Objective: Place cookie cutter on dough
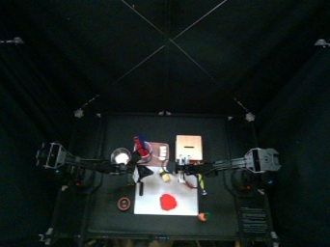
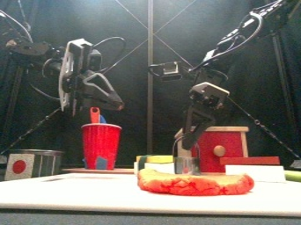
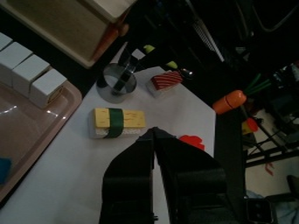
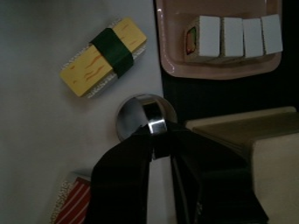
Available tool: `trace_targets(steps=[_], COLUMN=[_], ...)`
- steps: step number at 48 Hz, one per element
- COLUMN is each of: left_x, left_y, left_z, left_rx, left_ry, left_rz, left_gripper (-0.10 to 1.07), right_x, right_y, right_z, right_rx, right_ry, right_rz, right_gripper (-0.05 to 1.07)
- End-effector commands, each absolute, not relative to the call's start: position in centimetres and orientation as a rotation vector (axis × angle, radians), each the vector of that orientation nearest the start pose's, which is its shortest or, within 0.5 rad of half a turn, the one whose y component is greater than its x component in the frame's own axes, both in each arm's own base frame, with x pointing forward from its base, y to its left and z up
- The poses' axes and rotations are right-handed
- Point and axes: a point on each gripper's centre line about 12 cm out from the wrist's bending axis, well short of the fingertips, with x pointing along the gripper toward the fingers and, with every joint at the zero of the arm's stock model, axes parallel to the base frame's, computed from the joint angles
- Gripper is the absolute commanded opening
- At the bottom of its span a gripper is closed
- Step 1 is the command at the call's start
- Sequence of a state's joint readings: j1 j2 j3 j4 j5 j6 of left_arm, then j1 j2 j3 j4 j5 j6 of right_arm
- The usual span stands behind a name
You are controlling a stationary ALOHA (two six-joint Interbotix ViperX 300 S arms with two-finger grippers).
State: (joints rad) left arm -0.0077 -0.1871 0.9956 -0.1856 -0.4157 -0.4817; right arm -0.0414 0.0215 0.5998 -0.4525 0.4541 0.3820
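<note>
The black table (image 1: 116, 130) carries a white mat (image 1: 145, 193) near its front edge. The dough (image 2: 194, 182) lies flat on the mat, about midway across and toward the front, with nothing on it.

The right arm comes down at the mat's far edge, near its middle. The right gripper (image 4: 149, 131) has its jaws set around the arched handle of the cookie cutter (image 4: 149, 115), a small shiny metal ring standing at the mat's edge. It looks pinched, though I cannot tell how firmly. The left arm rests near the mat's far left corner, above the red cup (image 2: 101, 145). The left gripper (image 3: 153, 133) has its jaws pressed together, with nothing visible between them.

A wooden-topped red box (image 2: 219, 145) stands just behind the cutter, and a yellow toy sushi piece with a green band (image 4: 105, 57) lies nearby on the mat.

The main risk is the grip. The handle is smooth and arched, so jaws seated off-centre could let the ring swivel or squirt out during the lift. It might then drop onto the mat short of the dough. If carried tilted, it would land on one edge and gouge the soft dough or topple over. A low carry could also clip the sushi piece or drag across the dough's rim, smearing it.
</note>
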Motion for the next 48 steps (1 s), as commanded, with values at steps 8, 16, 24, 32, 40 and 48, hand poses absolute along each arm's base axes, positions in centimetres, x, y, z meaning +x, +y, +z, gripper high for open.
trace_targets(steps=[8,16,24,32,40,48], left_x=[32.1,32.1,32.1,32.0,32.0,32.0], left_y=[0.7,0.7,0.7,0.6,0.6,0.6], left_z=[17.8,18.1,18.1,18.1,18.0,18.0], left_rx=[-0.629,-0.629,-0.630,-0.628,-0.629,-0.628], left_ry=[0.332,0.323,0.325,0.326,0.328,0.327], left_rz=[0.188,0.184,0.183,0.181,0.181,0.182], left_gripper=[0.42,0.42,0.42,0.42,0.42,0.42], right_x=[37.1,36.7,36.5,36.5,36.9,37.2], right_y=[-3.6,-3.0,-1.5,1.1,3.5,5.2], right_z=[17.8,19.5,20.9,21.5,21.8,21.7], right_rx=[-0.055,-0.006,0.048,0.120,0.151,0.206], right_ry=[0.960,0.917,0.882,0.900,0.905,0.895], right_rz=[-0.205,-0.201,-0.179,-0.135,-0.084,-0.064], right_gripper=[0.53,0.53,0.53,0.53,0.53,0.53])
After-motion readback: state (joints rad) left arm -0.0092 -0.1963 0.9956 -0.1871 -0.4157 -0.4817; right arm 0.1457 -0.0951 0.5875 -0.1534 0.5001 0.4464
